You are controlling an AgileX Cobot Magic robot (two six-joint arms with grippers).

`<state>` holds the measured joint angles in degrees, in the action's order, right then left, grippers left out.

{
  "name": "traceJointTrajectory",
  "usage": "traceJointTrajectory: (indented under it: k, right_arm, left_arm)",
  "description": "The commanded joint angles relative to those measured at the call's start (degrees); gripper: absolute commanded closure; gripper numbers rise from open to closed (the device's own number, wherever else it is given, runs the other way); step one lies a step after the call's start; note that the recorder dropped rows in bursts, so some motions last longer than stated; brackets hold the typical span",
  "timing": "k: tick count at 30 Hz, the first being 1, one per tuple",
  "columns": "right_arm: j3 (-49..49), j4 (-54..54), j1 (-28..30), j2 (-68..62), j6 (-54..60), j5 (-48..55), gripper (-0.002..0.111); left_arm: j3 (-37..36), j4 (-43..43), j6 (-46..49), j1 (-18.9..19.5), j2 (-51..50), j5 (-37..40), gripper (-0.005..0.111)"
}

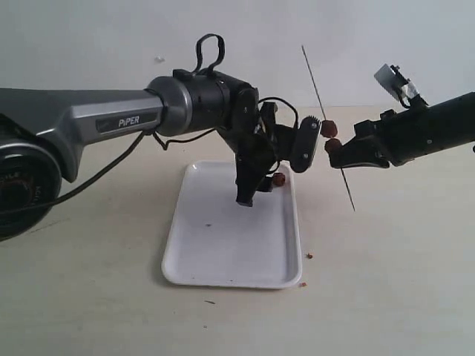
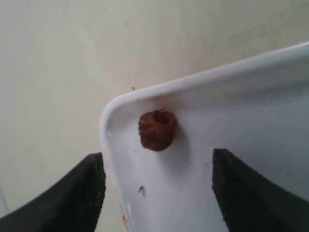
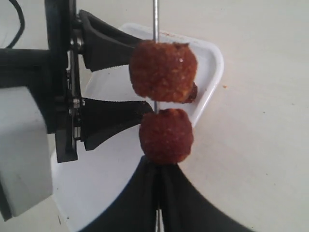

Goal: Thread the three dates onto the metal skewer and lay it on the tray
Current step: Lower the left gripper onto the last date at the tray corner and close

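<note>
Dates (image 3: 163, 71): two on the skewer (image 3: 155, 19) your right gripper (image 3: 157, 170) pinches; left gripper (image 2: 158, 158) spread over the third date (image 2: 157, 130), to grab it.

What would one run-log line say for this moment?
right gripper: shut on metal skewer | two dates: threaded | third date: in tray corner | left gripper: open over it

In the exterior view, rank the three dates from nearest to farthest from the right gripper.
1. Lower date, on the metal skewer right at the right gripper's tips.
2. Upper date, just above it on the skewer.
3. Loose date, lying in the tray's far right corner.
</note>
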<state>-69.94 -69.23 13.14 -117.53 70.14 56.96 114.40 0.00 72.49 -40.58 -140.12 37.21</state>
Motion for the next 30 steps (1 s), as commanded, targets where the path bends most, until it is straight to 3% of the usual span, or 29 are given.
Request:
traceJointTrajectory:
  k: [1, 6, 12, 18, 30]
  right_arm:
    - [-0.1, 0.2, 0.2, 0.7, 0.5, -1.1, 0.108]
    - [-0.1, 0.2, 0.2, 0.7, 0.3, -1.4, 0.108]
    - [-0.1, 0.2, 0.2, 0.7, 0.3, -1.5, 0.108]
    - [-0.1, 0.2, 0.2, 0.7, 0.2, -1.5, 0.108]
    - [-0.1, 0.2, 0.2, 0.7, 0.2, -1.5, 0.108]
  left_arm:
    - [0.2, -0.7, 0.8, -0.1, -1.5, -2.7, 0.044]
    - [0.2, -0.7, 0.8, -0.1, -2.5, -6.2, 0.044]
    - [0.2, -0.7, 1.3, -0.1, -2.5, -6.4, 0.044]
    - [0.2, -0.7, 1.3, -0.1, -2.5, -6.4, 0.053]
    - [0.2, -0.7, 2.2, -0.8, -4.4, -7.6, 0.053]
